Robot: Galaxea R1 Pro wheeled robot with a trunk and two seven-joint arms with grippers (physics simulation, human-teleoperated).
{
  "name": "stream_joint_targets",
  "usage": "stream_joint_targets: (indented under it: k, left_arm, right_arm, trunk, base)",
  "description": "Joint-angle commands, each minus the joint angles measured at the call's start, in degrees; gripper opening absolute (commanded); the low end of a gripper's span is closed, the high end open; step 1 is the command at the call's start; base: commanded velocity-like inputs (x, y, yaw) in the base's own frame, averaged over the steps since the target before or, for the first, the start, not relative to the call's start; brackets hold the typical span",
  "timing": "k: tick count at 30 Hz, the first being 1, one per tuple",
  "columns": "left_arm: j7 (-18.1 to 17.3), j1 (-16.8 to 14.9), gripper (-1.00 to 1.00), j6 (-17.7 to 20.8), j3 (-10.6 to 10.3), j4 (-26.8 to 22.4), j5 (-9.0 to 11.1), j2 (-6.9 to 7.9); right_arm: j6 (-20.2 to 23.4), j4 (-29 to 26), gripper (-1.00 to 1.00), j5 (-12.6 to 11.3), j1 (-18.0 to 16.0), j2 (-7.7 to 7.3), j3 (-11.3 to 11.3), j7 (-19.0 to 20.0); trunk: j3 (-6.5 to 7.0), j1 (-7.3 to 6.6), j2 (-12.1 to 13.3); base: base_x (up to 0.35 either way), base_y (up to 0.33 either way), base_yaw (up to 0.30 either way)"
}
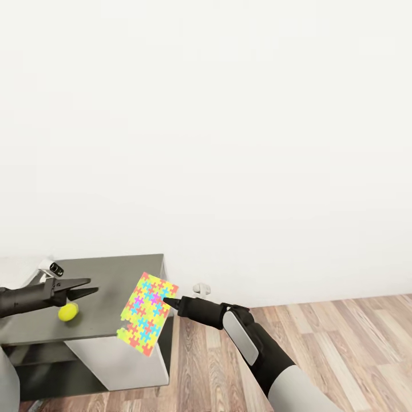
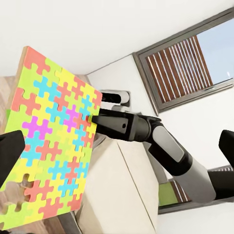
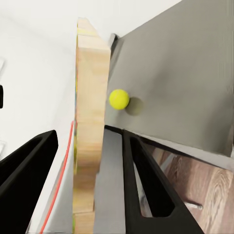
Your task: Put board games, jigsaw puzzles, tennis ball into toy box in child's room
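A: The right gripper (image 1: 170,301) has the jigsaw puzzle (image 1: 147,313) clamped by one edge, held up on a tilt above the front corner of the table (image 1: 109,269). In the right wrist view its wooden edge (image 3: 90,122) sits between the two black fingers (image 3: 146,185).

B: And the left gripper (image 1: 86,289)?

A: Jaws narrow, nothing between them, hovering just over the tennis ball (image 1: 68,312), which lies on the dark grey top.

B: What worries you?

A: It's an edge pinch on a thin, wide board. Any quick swing could make it pivot or slide out and drop to the wood floor (image 1: 343,337). The ball is another risk: a clumsy nudge from the left fingers could send it rolling off the tabletop. I can't see the toy box here, so the carry may be long.
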Motion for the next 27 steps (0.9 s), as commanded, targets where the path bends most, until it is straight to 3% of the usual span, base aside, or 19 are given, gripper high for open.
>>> stream_joint_targets:
  k: [1, 27]
  left_arm:
    - [-0.21, -0.04, 1.0, 0.61, -0.04, -0.01, 0.01, 0.03]
    - [-0.21, 0.3, 1.0, 0.61, -0.12, 0.0, 0.01, 0.03]
  right_arm:
    - [0.32, -0.01, -1.0, -0.31, -0.05, 0.01, -0.04, -0.03]
    - [0.38, 0.03, -1.0, -0.31, -0.05, 0.01, -0.09, -0.03]
  trunk:
    - [-0.03, 0.03, -0.12]
    - [2.33, 0.03, -0.12]
  base:
    - [-0.102, 0.0, 0.072]
    - [-0.009, 0.0, 0.088]
